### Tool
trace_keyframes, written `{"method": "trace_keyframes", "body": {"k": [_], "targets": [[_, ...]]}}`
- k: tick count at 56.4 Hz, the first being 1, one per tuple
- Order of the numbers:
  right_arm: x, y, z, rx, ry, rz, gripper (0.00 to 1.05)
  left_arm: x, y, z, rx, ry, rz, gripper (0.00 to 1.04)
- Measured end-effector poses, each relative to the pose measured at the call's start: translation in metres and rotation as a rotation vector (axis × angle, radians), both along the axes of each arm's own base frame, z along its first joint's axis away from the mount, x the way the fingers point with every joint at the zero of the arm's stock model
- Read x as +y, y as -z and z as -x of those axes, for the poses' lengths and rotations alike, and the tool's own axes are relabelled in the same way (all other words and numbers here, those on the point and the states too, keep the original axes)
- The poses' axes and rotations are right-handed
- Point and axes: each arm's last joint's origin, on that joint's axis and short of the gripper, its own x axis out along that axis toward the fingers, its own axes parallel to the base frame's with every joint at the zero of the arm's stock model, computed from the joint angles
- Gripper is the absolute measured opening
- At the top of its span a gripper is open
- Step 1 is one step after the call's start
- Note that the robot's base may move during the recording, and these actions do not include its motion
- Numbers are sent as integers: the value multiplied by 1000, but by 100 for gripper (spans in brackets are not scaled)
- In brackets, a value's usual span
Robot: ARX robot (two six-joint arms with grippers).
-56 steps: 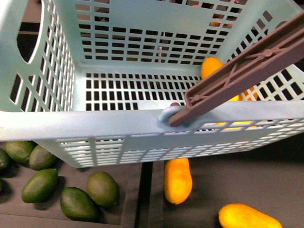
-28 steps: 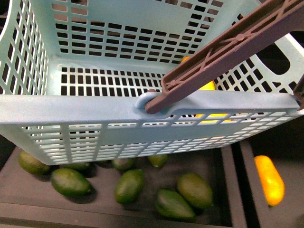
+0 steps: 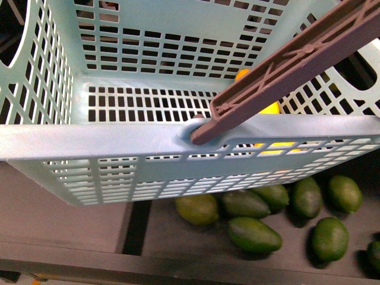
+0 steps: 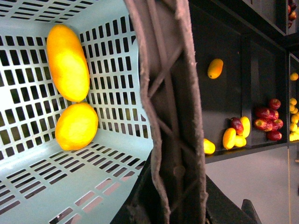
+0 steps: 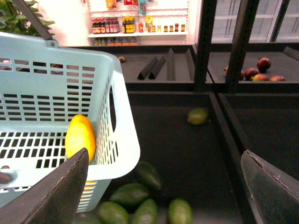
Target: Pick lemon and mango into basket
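Basket [image 3: 119,139]: teal, raised above a dark bin of green fruits [image 3: 255,233].
Mango [image 4: 67,62]: lying on the basket floor by a wall.
Lemon [image 4: 76,126]: touching the mango's end.
Left gripper: pinching the brown handle [image 4: 170,121].
Right gripper [image 5: 163,186]: fingers spread wide, holding nothing, beside the basket.

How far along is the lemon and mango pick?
Both look loaded: the mango and the lemon lie side by side on the basket floor. The left gripper appears to hold the brown handle, though its fingers are hidden. The right gripper is open and empty. Nothing left to pick.
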Motion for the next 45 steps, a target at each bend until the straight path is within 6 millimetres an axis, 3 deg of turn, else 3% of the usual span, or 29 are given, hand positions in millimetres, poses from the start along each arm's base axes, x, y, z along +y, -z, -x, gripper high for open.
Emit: {"method": "trace_keyframes", "body": {"k": [45], "targets": [[0,0,0,2,-2,0,96,2,-1,-1,-8,0,-3,7]]}}
